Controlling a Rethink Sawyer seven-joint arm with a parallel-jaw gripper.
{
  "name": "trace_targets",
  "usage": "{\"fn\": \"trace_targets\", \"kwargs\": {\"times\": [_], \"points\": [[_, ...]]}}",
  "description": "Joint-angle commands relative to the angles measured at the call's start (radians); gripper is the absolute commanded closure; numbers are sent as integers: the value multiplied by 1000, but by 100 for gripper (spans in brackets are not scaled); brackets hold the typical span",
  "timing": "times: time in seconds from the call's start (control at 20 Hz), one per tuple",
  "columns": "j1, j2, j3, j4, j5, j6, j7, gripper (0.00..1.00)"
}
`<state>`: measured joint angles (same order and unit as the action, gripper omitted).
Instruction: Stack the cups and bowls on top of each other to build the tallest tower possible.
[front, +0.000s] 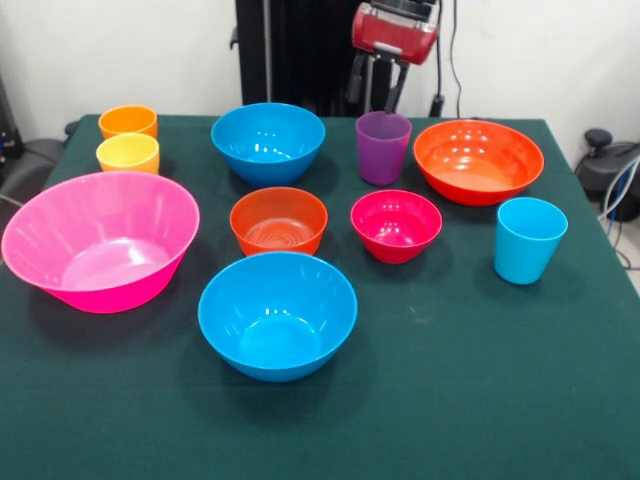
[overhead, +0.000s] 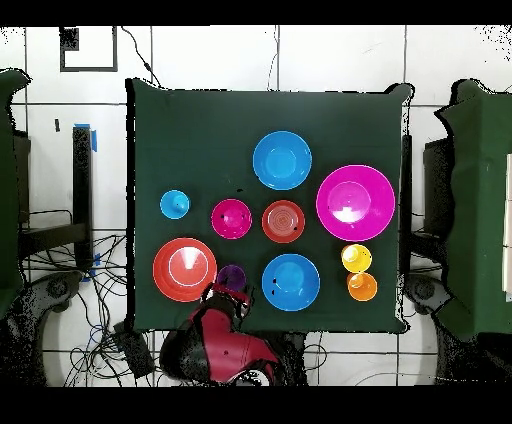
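Hanging above the table's far edge in the front view, the gripper (front: 380, 85) sits just behind the purple cup (front: 383, 146); its two dark fingers point down with a gap between them, released and holding nothing. In the overhead view the red arm (overhead: 222, 345) reaches over the table edge beside that same cup.

All ten items stand upright and separate on the green cloth (front: 480, 400); nothing is stacked.

Front view layout:
- Large pink bowl (front: 100, 240) at left.
- Orange cup (front: 128, 121) and yellow cup (front: 128, 153) just behind it, touching or nearly so.
- One blue bowl (front: 268, 140) at the far centre, the nearer blue bowl (front: 277, 313) at the front centre.
- Small orange bowl (front: 279, 220) between the two blue ones.
- Magenta-red bowl (front: 396, 224) just right of the small orange one.
- Wide orange-red bowl (front: 478, 160) at far right.
- Light blue cup (front: 529, 239) near the right edge, apart from the rest.
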<state>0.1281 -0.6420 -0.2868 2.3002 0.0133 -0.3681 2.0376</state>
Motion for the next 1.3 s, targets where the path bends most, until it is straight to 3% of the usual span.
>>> {"fn": "trace_targets", "kwargs": {"times": [0.05, 0.6, 0.95, 1.3], "points": [[-22, 85, 135, -102, -45, -55, 148, 0], [-29, 149, 155, -129, -35, -118, 168, 0], [-22, 243, 149, -172, 12, -158, 174, 0], [-40, 282, 163, -208, 0, -170, 161, 0]]}}
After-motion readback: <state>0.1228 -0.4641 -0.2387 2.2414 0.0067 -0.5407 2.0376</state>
